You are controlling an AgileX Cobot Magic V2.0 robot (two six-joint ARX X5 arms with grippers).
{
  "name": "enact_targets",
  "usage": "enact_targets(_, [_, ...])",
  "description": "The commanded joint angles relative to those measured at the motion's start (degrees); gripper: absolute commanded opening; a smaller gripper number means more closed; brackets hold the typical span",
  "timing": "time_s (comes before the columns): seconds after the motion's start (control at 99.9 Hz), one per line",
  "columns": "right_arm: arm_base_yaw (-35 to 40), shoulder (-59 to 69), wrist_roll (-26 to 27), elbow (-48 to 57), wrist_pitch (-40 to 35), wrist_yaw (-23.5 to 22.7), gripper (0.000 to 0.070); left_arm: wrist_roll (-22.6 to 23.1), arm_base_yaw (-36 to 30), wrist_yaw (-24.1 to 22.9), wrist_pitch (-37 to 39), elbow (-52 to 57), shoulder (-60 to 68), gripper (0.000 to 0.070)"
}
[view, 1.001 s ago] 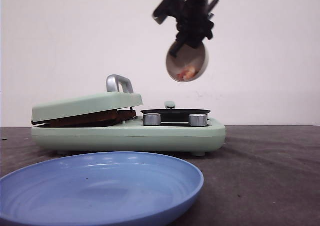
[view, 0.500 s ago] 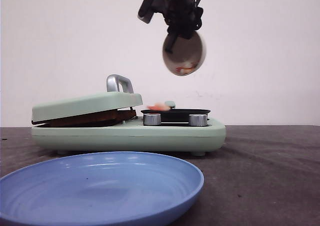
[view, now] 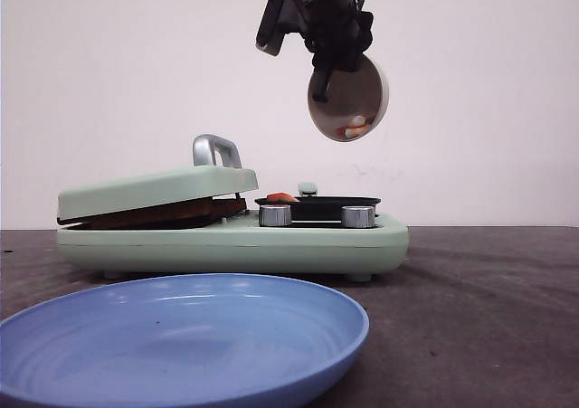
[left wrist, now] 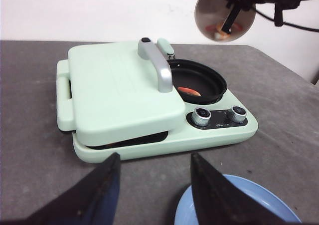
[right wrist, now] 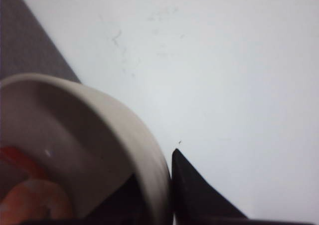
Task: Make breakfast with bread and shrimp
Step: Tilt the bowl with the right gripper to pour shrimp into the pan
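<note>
Shrimp (view: 280,196) now in pan (view: 318,202)

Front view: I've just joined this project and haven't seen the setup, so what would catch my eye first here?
A white bowl tipped steeply in the right gripper, high above the mint-green breakfast maker, with shrimp clinging inside. One orange piece already lies in the small black pan beside the slightly open sandwich lid. A big blue plate fills the foreground.
</note>
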Motion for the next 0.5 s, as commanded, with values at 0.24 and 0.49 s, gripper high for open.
enact_targets(0.24, [1.6, 4.4, -0.7, 1.4, 0.4, 1.7, 0.0, 1.2, -0.6, 0.1, 0.9, 0.2, -3.1, 0.0202])
enact_targets(0.49, [1.9, 4.8, -3.7, 1.4, 0.5, 1.7, 0.0, 1.6, -1.4, -0.1, 0.9, 0.2, -4.3, 0.0202])
